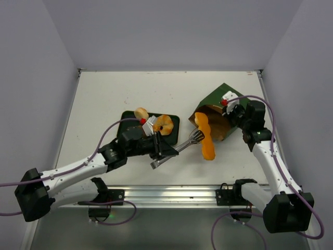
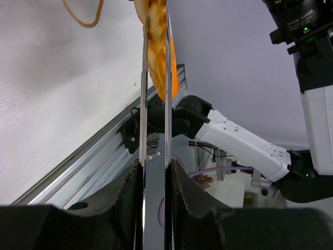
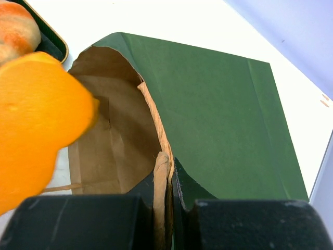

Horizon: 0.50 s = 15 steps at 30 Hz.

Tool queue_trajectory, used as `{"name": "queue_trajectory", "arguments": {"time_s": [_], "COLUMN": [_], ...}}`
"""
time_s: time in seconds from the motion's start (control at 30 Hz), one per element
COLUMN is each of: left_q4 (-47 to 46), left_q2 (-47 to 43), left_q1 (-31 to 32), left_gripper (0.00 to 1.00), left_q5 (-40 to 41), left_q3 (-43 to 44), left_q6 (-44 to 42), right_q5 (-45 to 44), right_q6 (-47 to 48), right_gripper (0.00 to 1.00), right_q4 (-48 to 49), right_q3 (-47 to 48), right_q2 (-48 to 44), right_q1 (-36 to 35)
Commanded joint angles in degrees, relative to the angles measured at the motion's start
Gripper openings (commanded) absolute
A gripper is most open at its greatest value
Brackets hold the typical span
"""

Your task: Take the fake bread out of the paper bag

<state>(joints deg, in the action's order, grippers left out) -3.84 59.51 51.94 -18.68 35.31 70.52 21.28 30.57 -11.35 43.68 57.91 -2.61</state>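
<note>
left hand (image 1: 160, 149) is clamped on the tongs (image 1: 182, 145), whose tips out ahead of it pinch the orange bread stick (image 1: 207, 140) just outside the paper bag (image 1: 221, 96) mouth. right hand (image 3: 166, 179) pinches the bag's rim, bag lying over on the desk (image 1: 104, 99)

Paper bag (image 1: 221, 104): one.
Fake bread (image 1: 206, 136): three pieces in view. One long orange stick (image 1: 208, 149), one round tan bun (image 1: 141, 113), one yellow-orange roll (image 1: 165, 125). Any more under left arm (image 1: 78, 169) or inside bag: cannot tell.
Dark tray (image 1: 128, 116): one.
Metal tongs (image 1: 182, 146): one pair.
Robot arms: two, counting right arm (image 1: 270, 156).
Grippers: two, left gripper (image 2: 155, 174) and right gripper (image 3: 169, 182).
</note>
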Motion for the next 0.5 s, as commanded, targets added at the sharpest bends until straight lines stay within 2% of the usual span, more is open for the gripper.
{"name": "queue_trajectory", "arguments": {"time_s": [0.0, 0.13, 0.17, 0.3, 0.47], "left_q4": [1.3, 3.7, 7.0, 11.8, 14.0], "left_q2": [-6.0, -11.2, -12.2, -16.9, -18.5], "left_q1": [0.4, 0.3, 0.3, -0.6, -6.3], "left_gripper": [0.00, 0.00, 0.00, 0.00, 0.00], "left_q5": [-0.9, 2.1, 2.8, 9.4, 13.2], "left_q3": [-1.0, -1.9, -1.8, -1.3, -1.6], "left_q6": [-1.9, -2.0, -2.1, -3.3, -3.4], "right_q5": [-2.0, -2.1, -2.1, -2.1, -2.0], "right_q6": [-1.2, -1.3, -1.4, -1.3, -1.4], "right_gripper": [0.01, 0.01, 0.01, 0.01, 0.01], "right_q4": [2.8, 2.8, 2.8, 2.8, 2.8], "right_q3": [-0.1, 0.0, 0.0, 0.0, 0.0], "right_q2": [0.4, 0.4, 0.4, 0.5, 0.2], "right_q1": [0.2, 0.2, 0.2, 0.2, 0.2]}}
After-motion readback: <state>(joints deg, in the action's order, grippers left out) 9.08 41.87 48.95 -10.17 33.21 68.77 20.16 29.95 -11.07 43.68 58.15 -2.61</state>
